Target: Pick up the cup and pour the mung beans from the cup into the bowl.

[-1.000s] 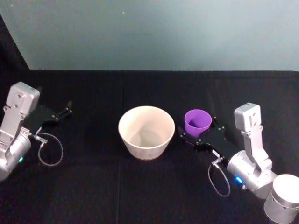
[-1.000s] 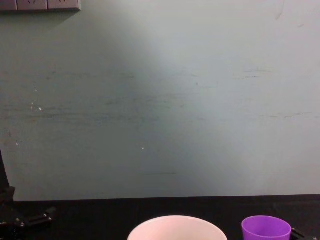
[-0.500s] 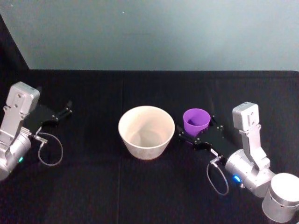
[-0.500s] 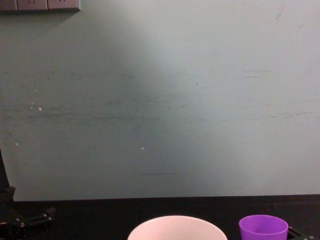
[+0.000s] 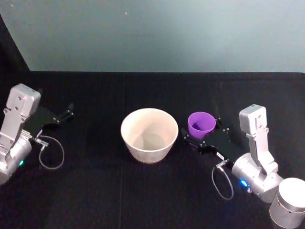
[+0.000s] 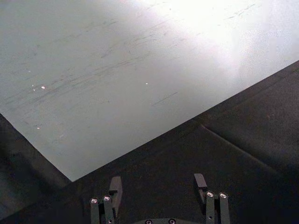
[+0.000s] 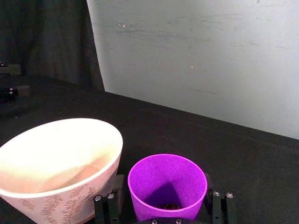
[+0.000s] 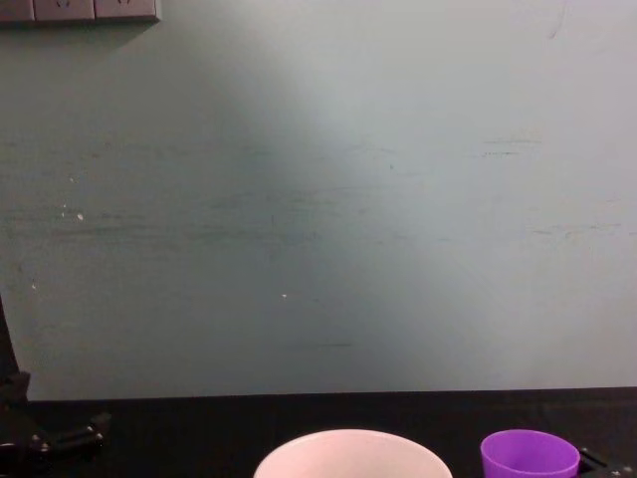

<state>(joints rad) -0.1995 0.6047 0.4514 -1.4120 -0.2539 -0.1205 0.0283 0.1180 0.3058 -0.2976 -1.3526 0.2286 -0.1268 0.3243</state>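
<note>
- pale grey-green wall point(image 5: 167, 33) ran behind a table draped in black cloth point(image 5: 152, 191), which took up most of what i could see.
- the bowl point(image 5: 147, 153), by far the widest thing on the cloth, stood upright at the middle; its inside looked bare.
- the left gripper point(image 5: 62, 115) sat parked near the table's left edge, well apart from the bowl, jaws spread and holding nothing.
- the right gripper point(image 5: 204, 133) lay low on the cloth just right of the bowl, jaws spread wide with one on each side of the cup's lower wall.
- the cup point(image 5: 201, 125) stood upright between those jaws, just beside the bowl and apart from it, its rim lower than the bowl's.
- the mung beans point(image 7: 169, 206) showed as a few dark grains at the bottom of the cup.
- handling, as i judged it: thin, smooth plastic with so little inside would be light, slippery and easy to tip or squash. a moderate squeeze across the middle of the wall, below the rim, seemed the safest hold, and the taper could let the cup slide down through a loose grip.
- hard to make out: whether the pads touched the cup wall, how many beans there were, and the cup's base. from the chest, the lower edge cut off both vessels below their rims.
</note>
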